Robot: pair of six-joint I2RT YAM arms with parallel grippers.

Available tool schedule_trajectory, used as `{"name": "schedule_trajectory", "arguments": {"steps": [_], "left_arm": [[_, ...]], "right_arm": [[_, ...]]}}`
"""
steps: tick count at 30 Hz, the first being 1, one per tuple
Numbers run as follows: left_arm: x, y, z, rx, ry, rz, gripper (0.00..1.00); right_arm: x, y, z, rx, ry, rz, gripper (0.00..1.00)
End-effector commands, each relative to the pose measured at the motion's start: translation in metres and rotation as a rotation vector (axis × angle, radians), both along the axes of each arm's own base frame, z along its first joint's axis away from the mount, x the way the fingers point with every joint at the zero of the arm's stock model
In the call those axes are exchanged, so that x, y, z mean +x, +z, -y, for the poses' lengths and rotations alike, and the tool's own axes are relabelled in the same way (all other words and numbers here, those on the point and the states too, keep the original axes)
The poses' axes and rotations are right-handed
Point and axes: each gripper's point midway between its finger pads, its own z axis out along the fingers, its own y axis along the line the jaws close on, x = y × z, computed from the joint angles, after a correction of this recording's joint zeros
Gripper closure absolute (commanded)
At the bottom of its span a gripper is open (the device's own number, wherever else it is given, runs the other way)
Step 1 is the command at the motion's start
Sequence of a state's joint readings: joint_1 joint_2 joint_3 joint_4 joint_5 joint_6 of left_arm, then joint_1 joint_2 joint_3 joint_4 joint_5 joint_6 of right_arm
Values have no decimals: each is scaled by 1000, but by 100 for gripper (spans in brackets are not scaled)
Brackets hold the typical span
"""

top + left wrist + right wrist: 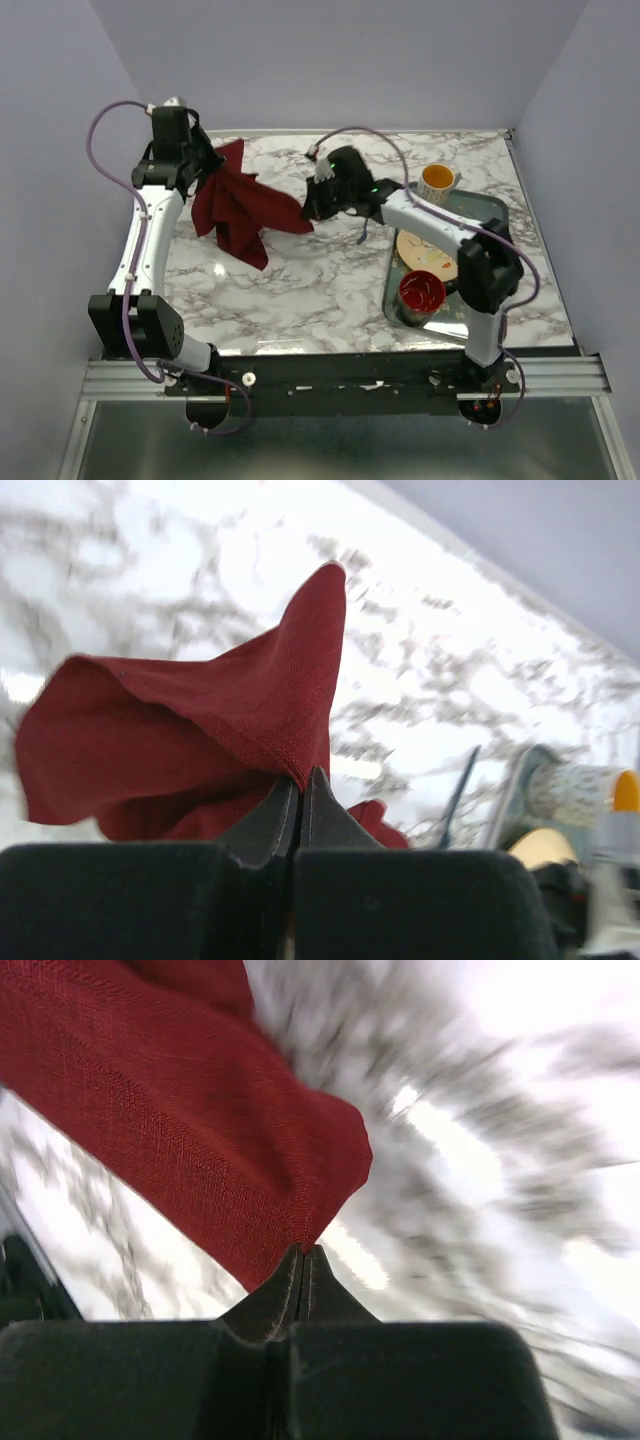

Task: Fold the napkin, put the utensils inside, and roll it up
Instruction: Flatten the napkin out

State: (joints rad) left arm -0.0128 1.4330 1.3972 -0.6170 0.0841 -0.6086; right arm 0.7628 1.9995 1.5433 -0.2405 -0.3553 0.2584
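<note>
The dark red napkin hangs in the air above the marble table, stretched between both grippers with its lower part drooping. My left gripper is shut on one corner at the far left; in the left wrist view the cloth rises from the closed tips. My right gripper is shut on another corner near the table's middle; in the right wrist view the napkin runs up from the closed tips. The slim blue fork lies on the table just left of the tray and also shows in the left wrist view.
A metal tray at the right holds a tan plate, a red mug and a yellow-lined mug. The marble table stretches below the napkin. Walls close in at the back and both sides.
</note>
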Motion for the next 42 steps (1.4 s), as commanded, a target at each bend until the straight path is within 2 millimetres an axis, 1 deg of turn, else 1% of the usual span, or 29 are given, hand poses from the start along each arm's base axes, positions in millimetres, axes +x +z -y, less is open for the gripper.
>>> {"name": "schedule_trajectory", "arguments": {"steps": [1,3,4,7,8,10,11,12,13,15,16,18,20,22,23,24,25,26,27,28,29,30,31,33,34,35,36,40,42], "left_arm": [[20,135,-9,32,27,331,100],[11,156,-26,63,83,390,100],[7,156,-30,74,105,391,100],[-18,121,-37,86,147,328,100],[-26,106,-42,92,177,295,100],[-56,59,-53,114,234,196,66],[-66,42,-56,127,242,166,7],[-84,13,-58,135,241,96,1],[-92,2,-59,153,215,68,1],[-108,-4,-56,126,174,63,1],[-110,1,-56,123,168,83,1],[-109,20,-60,144,181,131,1],[-100,25,-65,184,175,129,1],[-75,18,-57,169,100,81,1],[-65,13,-50,154,47,63,2],[-46,-12,-37,103,-29,-10,3],[-33,-10,-29,84,-62,-15,4],[-23,-19,-24,83,-80,-41,6],[-9,-47,-20,97,-92,-119,6],[3,-43,-12,111,-116,-110,8],[9,-51,6,139,-158,-124,9],[16,-71,12,158,-172,-180,13],[18,-71,22,136,-193,-181,17],[11,-79,48,147,-228,-189,25],[-1,-93,55,198,-258,-217,28],[-6,-99,52,301,-227,-226,36],[-16,-100,69,332,-261,-216,37],[-57,-144,69,422,-245,-316,38],[-63,-144,63,441,-195,-299,35]], "right_arm": [[49,175,68,75,-191,393,99],[35,202,72,110,-164,422,99],[22,198,69,128,-115,394,99],[-27,182,46,169,45,310,99],[-46,152,40,134,105,256,99],[-100,121,16,149,289,134,95],[-120,101,13,153,343,34,83],[-137,89,10,159,388,-32,67],[-145,85,10,177,404,-67,43],[-150,65,21,154,373,-93,29],[-137,60,24,119,314,-43,17],[-110,64,33,76,232,18,10],[-79,60,42,48,110,17,9],[-33,66,52,44,-54,33,9],[-17,61,52,44,-131,-2,9],[6,42,55,17,-206,-35,9],[30,51,52,17,-282,-22,9],[43,51,50,29,-339,-58,9],[57,24,49,-11,-373,-99,9],[64,18,52,-43,-410,-109,10],[79,32,47,-19,-431,-77,10],[87,27,48,-36,-451,-57,10],[97,14,48,-58,-468,-46,10],[117,17,47,-45,-468,-20,12],[124,-1,49,-71,-479,-32,17],[130,-5,52,-91,-478,-11,19],[138,-3,55,-93,-486,9,20],[154,-25,66,-184,-514,51,23],[158,-40,71,-223,-537,43,22]]}}
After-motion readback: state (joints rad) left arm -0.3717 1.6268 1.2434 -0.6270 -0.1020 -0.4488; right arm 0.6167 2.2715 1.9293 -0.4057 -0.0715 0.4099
